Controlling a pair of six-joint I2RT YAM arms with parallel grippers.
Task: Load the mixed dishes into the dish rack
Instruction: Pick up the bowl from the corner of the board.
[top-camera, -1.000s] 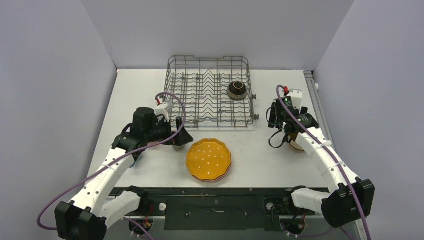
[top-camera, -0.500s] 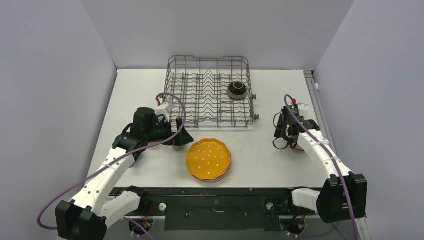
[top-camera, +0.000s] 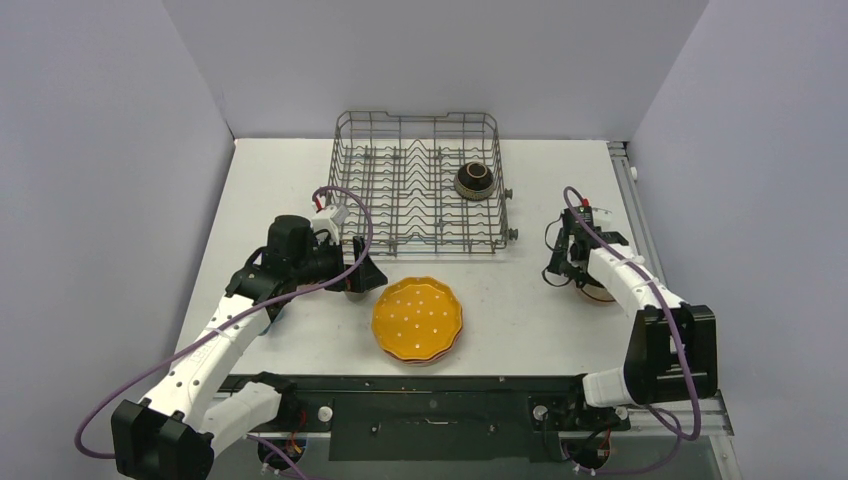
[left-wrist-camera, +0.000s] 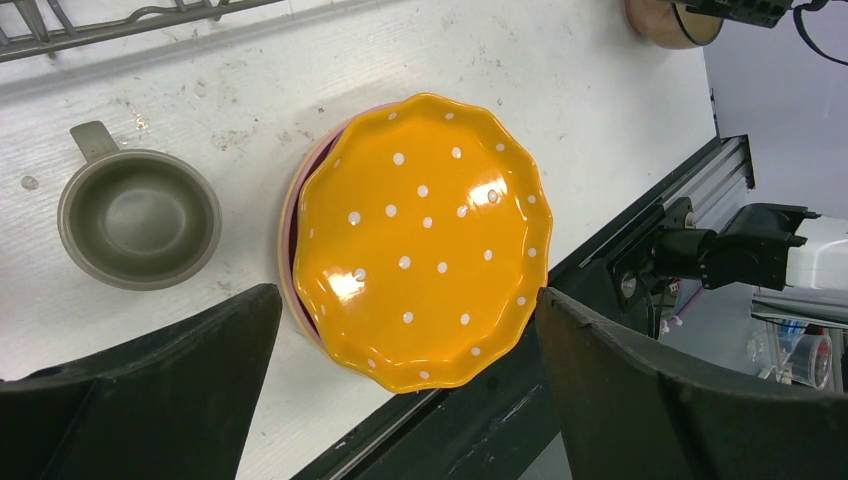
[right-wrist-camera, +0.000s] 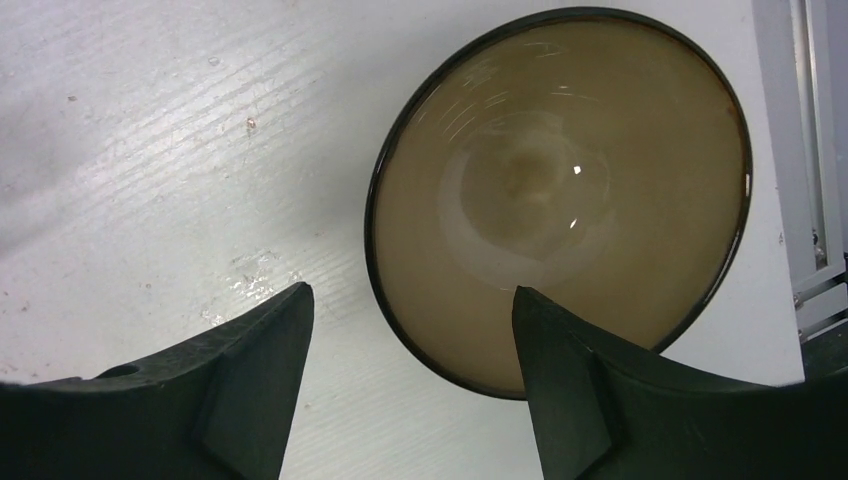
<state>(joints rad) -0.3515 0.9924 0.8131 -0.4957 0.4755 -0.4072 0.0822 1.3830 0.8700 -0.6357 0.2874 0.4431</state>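
Observation:
The dish rack (top-camera: 415, 185) stands at the back with a dark brown bowl (top-camera: 474, 180) in its right side. A scalloped orange white-dotted plate (top-camera: 418, 318) (left-wrist-camera: 425, 240) lies on a pink plate (left-wrist-camera: 290, 235) near the front. My left gripper (top-camera: 356, 273) (left-wrist-camera: 407, 298) hangs open above the plate's left side, next to a grey-green cup (left-wrist-camera: 140, 218). My right gripper (top-camera: 571, 264) (right-wrist-camera: 410, 292) is open and low over a terracotta bowl (top-camera: 600, 292) (right-wrist-camera: 560, 190). One finger is over the bowl's tan inside, the other over the table, with the dark left rim between them.
The rack's lower edge (left-wrist-camera: 100, 25) shows at the top of the left wrist view. A metal rail (top-camera: 628, 180) runs along the table's right edge, close to the terracotta bowl. The black front bar (top-camera: 430, 385) lies just below the plates.
My right arm has folded back and dropped its gripper toward the terracotta bowl's left rim, and its jaws have narrowed a little. The left arm and the dishes have not moved.

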